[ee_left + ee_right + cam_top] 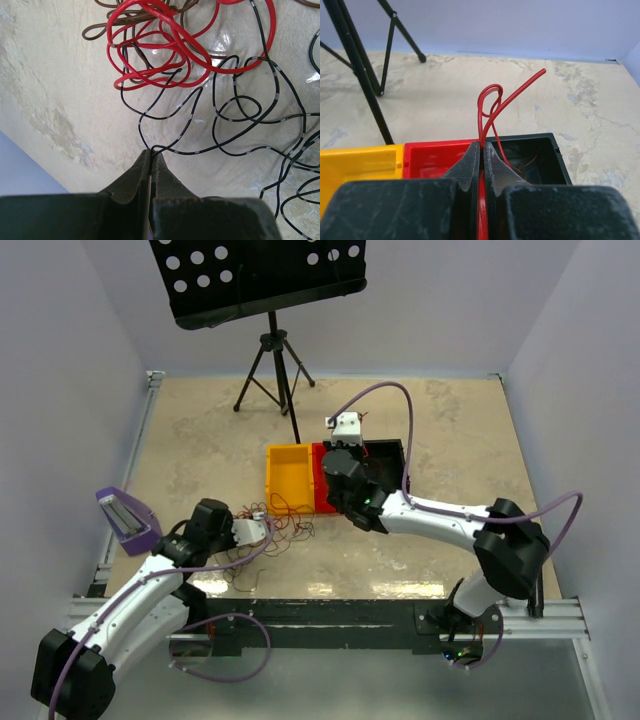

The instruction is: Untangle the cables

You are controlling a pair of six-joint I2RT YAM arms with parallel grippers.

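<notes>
- The bench (190, 450) is mottled beige. A black perforated stand (262, 278) on a tripod (272, 375) is set at its far side.
- Three bins are lined up side by side mid-bench: yellow bin (288, 480), red bin (322, 492), black bin (388, 452). A purple holder (125, 518) is seen at the left edge.
- The cable tangle (283, 522) lies on the bench just near of the yellow bin, beside the left tool (260, 528).
- In the left wrist view, red loops (160, 45) are bunched with a brown cable (100, 32). A black cable (235, 115) with grey bands is spread in loose curls to the right.
- The left tool is closed, its jaws pinched on a bend of the black cable, low over the bench.
- The left arm is stretched from the near-left corner forward and to the right.
- The right tool (481, 145) is closed on a red cable (490, 107), which rises past the jaws in a small loop with its free end pointing up and right. The red and black bins are seen beneath.
- The right arm is folded at the elbow on the right, with the forearm reaching left. A lilac hose (400, 405) arcs over the black bin.
</notes>
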